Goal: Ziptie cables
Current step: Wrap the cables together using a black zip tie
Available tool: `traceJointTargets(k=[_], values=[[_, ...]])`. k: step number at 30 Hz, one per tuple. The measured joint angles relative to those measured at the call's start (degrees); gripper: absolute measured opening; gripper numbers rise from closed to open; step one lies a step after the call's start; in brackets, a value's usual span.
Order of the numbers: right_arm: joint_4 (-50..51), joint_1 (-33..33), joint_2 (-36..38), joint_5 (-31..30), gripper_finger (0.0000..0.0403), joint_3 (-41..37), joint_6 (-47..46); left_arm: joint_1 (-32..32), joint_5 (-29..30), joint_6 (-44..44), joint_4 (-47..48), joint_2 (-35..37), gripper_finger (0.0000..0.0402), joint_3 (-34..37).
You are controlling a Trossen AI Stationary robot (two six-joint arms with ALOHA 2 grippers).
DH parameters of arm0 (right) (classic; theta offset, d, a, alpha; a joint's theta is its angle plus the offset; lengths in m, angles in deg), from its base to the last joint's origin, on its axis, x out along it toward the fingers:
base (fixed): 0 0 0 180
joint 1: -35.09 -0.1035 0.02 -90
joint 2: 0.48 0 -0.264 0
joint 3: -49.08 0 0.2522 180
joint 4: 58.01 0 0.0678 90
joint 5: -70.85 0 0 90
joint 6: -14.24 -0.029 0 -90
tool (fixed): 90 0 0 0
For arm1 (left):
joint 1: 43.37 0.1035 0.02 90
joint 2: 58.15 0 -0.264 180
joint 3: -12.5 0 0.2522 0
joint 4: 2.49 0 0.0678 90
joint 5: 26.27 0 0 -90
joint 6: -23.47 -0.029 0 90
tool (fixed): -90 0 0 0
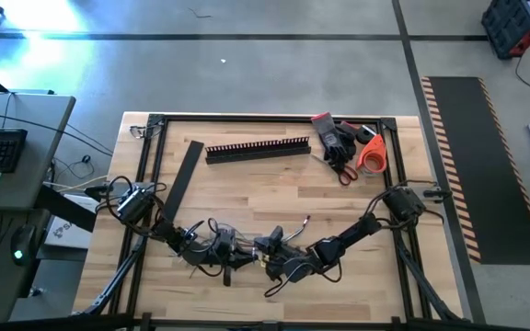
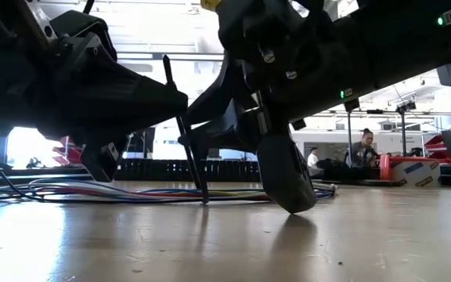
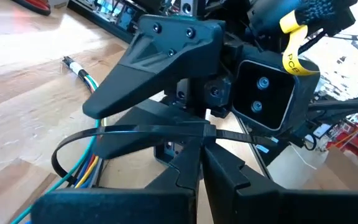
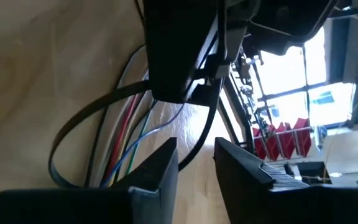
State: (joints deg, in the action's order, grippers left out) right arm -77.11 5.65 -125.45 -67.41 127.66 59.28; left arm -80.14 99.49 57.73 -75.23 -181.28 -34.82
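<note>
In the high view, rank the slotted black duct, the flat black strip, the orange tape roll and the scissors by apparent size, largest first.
1. Slotted black duct, clearly the longest.
2. Flat black strip, shorter than the duct.
3. Orange tape roll and scissors: both small and partly overlapped by the clutter in that corner, so they are too close to rank.

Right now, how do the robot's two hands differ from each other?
The left hand is shut, pinching the black zip tie where its strap crosses; the right hand has a gap between its fingers, with the tie's strap running through it, grip unclear. From above, the left hand reaches in from the table's left, the right hand from the right. Both sit low over the coloured cables, almost touching each other.
</note>
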Motion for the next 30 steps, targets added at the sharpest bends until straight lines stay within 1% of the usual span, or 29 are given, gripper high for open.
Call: traceJointTargets(k=[5,7,11,12,15,19,24,30], values=[[-0.76,1.17,0.0,6.32,0.0084,0.04,0.24,0.0,-2.12,0.0,0.02,0.0,0.0,0.0],[-0.83,1.38,0.0,6.85,0.007,0.04,0.24,0.0,-2.4,0.02,0.04,0.0,0.0,-0.02],[-0.85,1.35,0.0,6.33,0.0016,0.04,1.24,0.0,-2.44,0.04,0.11,0.04,0.0,-0.02],[-0.87,1.23,0.0,6.19,0.0009,0.04,1.93,0.0,-2.46,0.18,0.12,0.04,0.0,-0.02],[-1.16,0.53,-0.01,3.61,0.0003,0.04,3.43,0.0,-2.44,1.49,0.13,0.04,0.0,-0.02],[-3.06,-0.92,-0.09,-0.44,0.0001,0.04,8.81,0.4,-3.51,3.21,0.02,0.04,0.0,-0.02],[-4.24,-2.35,-0.09,-2.66,0.0,0.42,14.75,1.8,-8.6,6.75,0.0,0.04,0.0,0.0],[-2.27,-3.42,-0.09,-2.97,0.0,2.78,19.05,3.53,-12.15,9.2,-0.07,0.04,0.0,0.0]])
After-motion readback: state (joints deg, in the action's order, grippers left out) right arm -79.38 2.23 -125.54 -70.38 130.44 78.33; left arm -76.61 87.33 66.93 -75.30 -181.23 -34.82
